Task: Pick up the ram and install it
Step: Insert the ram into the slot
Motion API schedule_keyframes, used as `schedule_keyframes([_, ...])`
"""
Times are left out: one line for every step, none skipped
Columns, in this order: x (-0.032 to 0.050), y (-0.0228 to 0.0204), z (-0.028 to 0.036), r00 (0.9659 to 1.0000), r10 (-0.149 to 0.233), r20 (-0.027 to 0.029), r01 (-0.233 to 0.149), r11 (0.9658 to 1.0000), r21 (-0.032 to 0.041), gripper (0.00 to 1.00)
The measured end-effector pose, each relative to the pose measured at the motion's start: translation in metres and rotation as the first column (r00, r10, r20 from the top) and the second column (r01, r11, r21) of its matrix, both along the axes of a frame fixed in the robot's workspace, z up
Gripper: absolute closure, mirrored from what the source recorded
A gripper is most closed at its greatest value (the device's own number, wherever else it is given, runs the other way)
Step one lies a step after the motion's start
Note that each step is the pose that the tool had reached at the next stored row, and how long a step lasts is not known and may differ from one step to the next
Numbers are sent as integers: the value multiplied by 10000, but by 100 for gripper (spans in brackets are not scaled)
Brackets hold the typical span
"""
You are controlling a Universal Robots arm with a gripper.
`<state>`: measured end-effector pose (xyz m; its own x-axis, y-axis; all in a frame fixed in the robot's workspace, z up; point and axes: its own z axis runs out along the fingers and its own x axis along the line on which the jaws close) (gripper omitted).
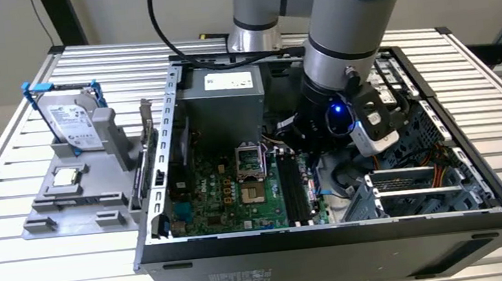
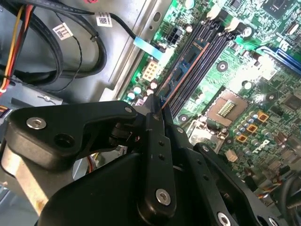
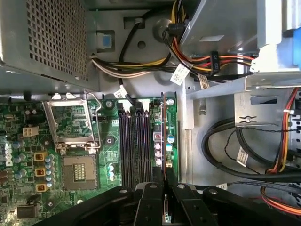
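Open computer case (image 1: 159,191) holds motherboard (image 1: 228,191), power supply (image 1: 225,105), cable bundles. Gripper (image 3: 165,200) clamped on ram (image 3: 163,136), stick standing edge-on over outermost memory slot beside empty slots (image 3: 134,141). Grey tray (image 1: 78,205) outside case carries hard drive (image 1: 74,123), processor chip (image 1: 67,176).

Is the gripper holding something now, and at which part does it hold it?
Yes. The gripper is closed on the ram, pinching one long edge of the stick; the rest stands edge-on along the memory slots.
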<state>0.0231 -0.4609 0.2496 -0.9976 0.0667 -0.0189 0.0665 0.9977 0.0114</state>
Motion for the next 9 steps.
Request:
schedule_keyframes([0,-6,-4,10000,0,0,0,10000,1,100])
schedule_keyframes([0,-11,-10,10000,-1,1,1,10000,3,100])
schedule_keyframes([0,-17,-14,10000,0,1,0,10000,3,100])
schedule_keyframes([0,-24,-18,10000,1,1,-1,10000,3,100])
schedule_keyframes([-1,-28,-21,10000,2,1,-2,10000,3,100])
schedule_keyframes([-1,-31,-27,10000,7,1,-7,10000,5,100])
schedule_keyframes([-2,-34,-32,10000,16,1,-16,10000,4,100])
schedule_keyframes([-2,-36,-38,10000,25,0,-25,10000,2,100])
schedule_keyframes([-3,-38,-45,10000,38,0,-38,10000,2,100])
